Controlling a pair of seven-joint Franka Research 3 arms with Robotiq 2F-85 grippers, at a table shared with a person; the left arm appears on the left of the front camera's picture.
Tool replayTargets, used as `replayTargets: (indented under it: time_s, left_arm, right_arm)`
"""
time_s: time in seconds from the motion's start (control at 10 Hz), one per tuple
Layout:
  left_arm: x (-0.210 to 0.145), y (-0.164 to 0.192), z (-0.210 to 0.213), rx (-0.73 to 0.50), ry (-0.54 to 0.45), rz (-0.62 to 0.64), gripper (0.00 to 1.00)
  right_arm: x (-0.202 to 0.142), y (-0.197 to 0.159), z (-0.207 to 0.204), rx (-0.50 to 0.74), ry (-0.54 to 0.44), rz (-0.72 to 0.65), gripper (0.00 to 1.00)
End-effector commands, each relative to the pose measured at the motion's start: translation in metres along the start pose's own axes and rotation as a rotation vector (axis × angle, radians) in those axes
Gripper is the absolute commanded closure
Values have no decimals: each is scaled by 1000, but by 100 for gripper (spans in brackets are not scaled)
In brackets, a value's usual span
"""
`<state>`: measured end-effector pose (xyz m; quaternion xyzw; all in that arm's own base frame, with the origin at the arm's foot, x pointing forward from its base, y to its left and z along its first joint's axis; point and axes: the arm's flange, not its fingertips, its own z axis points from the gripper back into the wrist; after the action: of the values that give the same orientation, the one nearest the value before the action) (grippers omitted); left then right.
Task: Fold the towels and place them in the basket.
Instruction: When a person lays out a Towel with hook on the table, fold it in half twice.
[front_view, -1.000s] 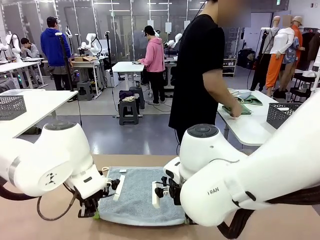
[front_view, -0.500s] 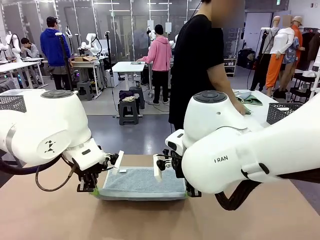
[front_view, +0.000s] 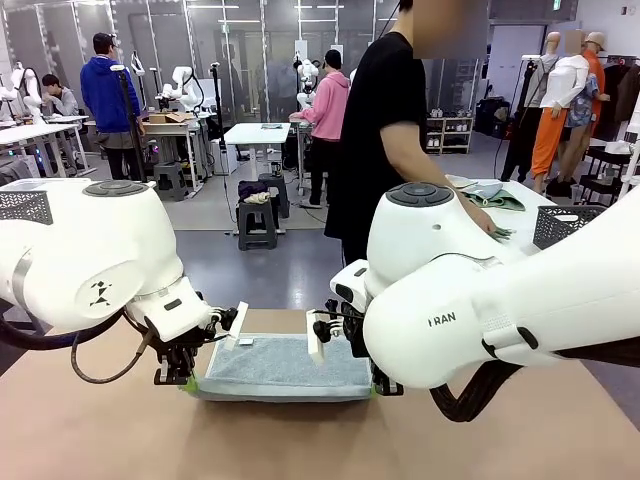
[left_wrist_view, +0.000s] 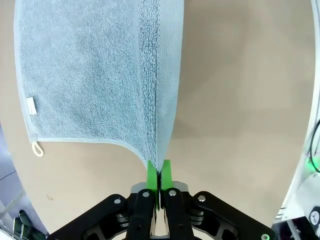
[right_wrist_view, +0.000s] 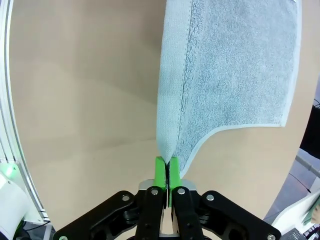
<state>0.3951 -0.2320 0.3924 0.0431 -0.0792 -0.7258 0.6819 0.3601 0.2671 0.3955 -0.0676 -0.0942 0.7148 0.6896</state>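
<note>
The left gripper (left_wrist_view: 158, 167) and right gripper (right_wrist_view: 165, 165) each pinch a near corner of the blue-grey towel (front_view: 285, 362). The rest of it lies on the tan table (front_view: 90, 440). Each bite looks thin, though the pads hide its depth. Uneven travel could tug a corner free or skew the fold.

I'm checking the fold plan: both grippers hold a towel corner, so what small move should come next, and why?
Probably carry both corners together toward the far edge. The left gripper and right gripper are each shut on a near corner of the towel, raised off the table, while its far part lies flat.
</note>
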Motion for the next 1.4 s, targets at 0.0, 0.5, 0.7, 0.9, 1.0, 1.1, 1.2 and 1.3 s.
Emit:
replayTargets:
  time_s: [0.0, 0.5, 0.7, 0.9, 1.0, 1.1, 1.2, 1.3]
  left_arm:
    - [-1, -1, -1, 2, -4, 5, 97]
    - [-11, 62, -3, -21, -5, -44, 97]
    - [-18, 101, -18, -46, 10, -17, 97]
    - [-17, 132, -25, -66, 10, -15, 97]
    - [-15, 148, -29, -71, 16, -2, 97]
    - [-12, 163, -34, -73, 12, 3, 97]
    - [-10, 178, -40, -69, 15, 2, 97]
    - [-9, 189, -43, -66, 31, 15, 97]
  right_arm:
    - [0, 0, -2, 0, -1, -6, 97]
    - [-17, -66, 2, 25, -68, 71, 97]
    - [-19, -105, -4, 46, -86, 97, 97]
    - [-15, -136, -11, 69, -95, 135, 97]
    - [-13, -151, -17, 85, -112, 148, 97]
    - [-12, -165, -26, 104, -119, 144, 97]
    - [-12, -180, -37, 119, -112, 136, 97]
    - [-12, -191, -47, 131, -101, 129, 97]
